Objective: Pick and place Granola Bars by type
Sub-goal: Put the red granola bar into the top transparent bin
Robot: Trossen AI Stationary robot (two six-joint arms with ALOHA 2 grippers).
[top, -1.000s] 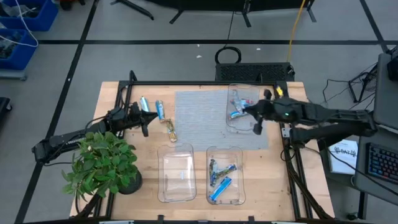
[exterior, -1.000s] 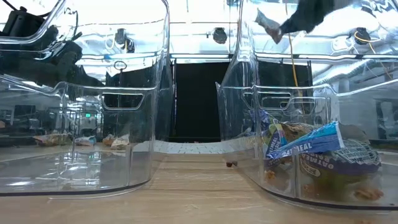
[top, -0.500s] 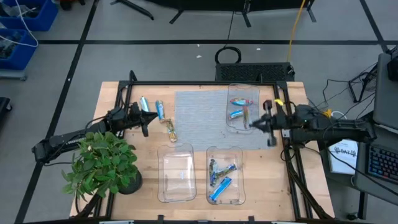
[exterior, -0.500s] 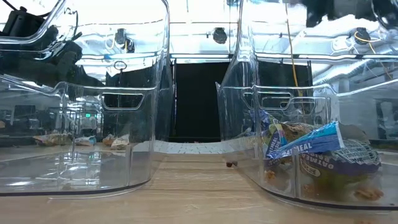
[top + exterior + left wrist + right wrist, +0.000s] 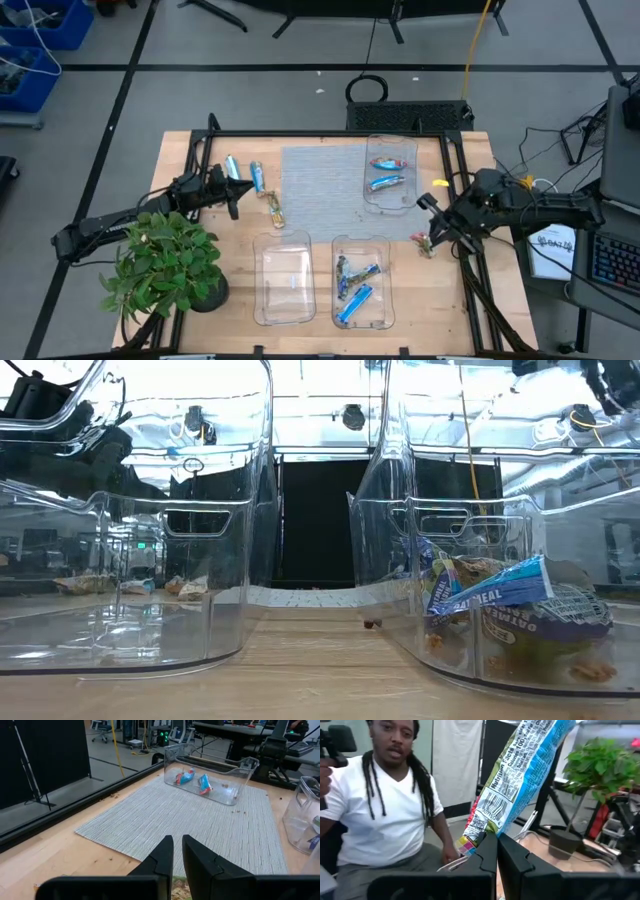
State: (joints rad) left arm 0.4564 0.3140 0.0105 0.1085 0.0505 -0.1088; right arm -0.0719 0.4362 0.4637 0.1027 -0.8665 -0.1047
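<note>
While R gripper [image 5: 496,851] clamps granola bar [image 5: 520,775] at table's right edge | L gripper [image 5: 177,857] slightly open, empty

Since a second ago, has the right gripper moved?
Yes. The right gripper, shut on a granola bar, swung from over the far clear tray toward the table's right edge.
</note>
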